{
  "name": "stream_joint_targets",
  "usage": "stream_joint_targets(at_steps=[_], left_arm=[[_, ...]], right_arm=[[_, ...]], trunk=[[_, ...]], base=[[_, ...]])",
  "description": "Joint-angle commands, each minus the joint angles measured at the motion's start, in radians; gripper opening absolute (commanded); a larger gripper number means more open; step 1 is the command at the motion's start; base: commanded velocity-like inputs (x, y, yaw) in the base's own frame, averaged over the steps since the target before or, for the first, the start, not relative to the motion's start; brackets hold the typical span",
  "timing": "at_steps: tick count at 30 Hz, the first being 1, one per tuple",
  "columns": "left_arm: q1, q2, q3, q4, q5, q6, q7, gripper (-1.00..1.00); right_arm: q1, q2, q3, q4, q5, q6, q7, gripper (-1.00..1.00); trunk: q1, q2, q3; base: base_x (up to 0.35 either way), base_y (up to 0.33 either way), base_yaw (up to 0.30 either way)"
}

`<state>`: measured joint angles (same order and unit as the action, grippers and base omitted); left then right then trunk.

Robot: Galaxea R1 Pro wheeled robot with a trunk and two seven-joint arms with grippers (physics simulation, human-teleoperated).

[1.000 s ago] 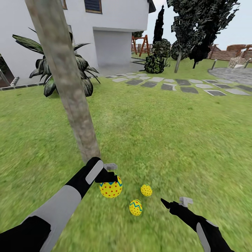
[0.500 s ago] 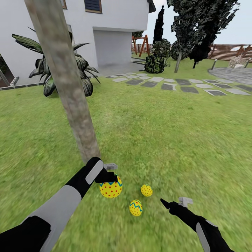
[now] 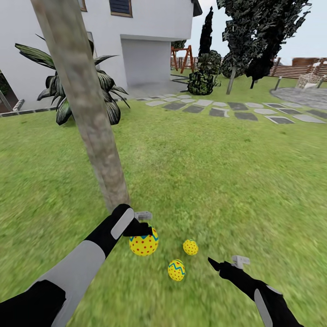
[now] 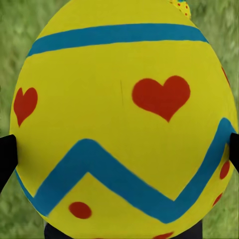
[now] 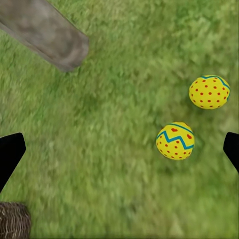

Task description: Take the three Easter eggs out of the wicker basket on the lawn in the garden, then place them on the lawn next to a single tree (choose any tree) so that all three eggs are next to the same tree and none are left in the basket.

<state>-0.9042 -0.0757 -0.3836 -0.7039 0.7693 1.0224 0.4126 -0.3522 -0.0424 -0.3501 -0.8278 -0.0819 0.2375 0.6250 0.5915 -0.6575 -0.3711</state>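
Left gripper (image 3: 144, 225), head view: closed around the third Easter egg (image 3: 144, 244) near the tree (image 3: 97, 150) base; two eggs (image 3: 176, 270) lie on the lawn (image 3: 218, 172) close by. Left wrist view: the egg sits between the fingers. Right wrist view: right gripper (image 5: 119, 149) spread, empty; wicker basket (image 5: 14, 220) at the bottom left corner. Judged last step; next, release.

Three yellow Easter eggs (image 3: 144, 243) with red dots and blue zigzags, on bright green lawn (image 3: 227, 172) beside the grey-brown tree (image 3: 91, 118).

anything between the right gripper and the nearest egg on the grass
Nothing: in the head view, only bare lawn separates the right gripper from the nearest Easter egg.
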Motion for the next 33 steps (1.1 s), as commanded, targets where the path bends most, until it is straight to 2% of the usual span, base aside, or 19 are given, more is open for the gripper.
stream_joint_targets(at_steps=[1,8,12,15,33], left_arm=[[-0.001,0.0,-0.003,0.0,0.01,-0.005,0.009,-1.0],[-0.001,0.002,-0.003,0.007,0.01,-0.03,0.011,-1.0],[-0.001,0.001,-0.003,0.096,0.01,-0.031,0.011,-1.0],[-0.001,0.0,-0.003,0.118,0.01,-0.031,0.011,-1.0],[-0.002,-0.004,-0.004,0.124,0.008,-0.048,0.009,-1.0]], right_arm=[[-0.001,0.0,-0.002,-0.001,-0.009,0.009,0.004,1.0],[-0.001,0.001,-0.001,-0.001,-0.009,0.008,0.004,1.0],[-0.001,0.001,0.0,-0.002,-0.009,0.008,0.004,1.0],[-0.001,0.001,0.0,-0.002,-0.009,0.008,0.004,1.0],[-0.001,0.001,0.0,-0.002,-0.009,0.003,0.004,1.0]], trunk=[[0.004,-0.008,-0.005],[0.031,-0.057,-0.026],[0.046,-0.085,-0.039],[0.058,-0.106,-0.048],[0.127,-0.232,-0.105]], base=[[0.0,0.0,0.0],[0.0,0.0,0.0],[0.0,0.0,0.0],[0.0,0.0,0.0],[0.0,0.0,0.0]])
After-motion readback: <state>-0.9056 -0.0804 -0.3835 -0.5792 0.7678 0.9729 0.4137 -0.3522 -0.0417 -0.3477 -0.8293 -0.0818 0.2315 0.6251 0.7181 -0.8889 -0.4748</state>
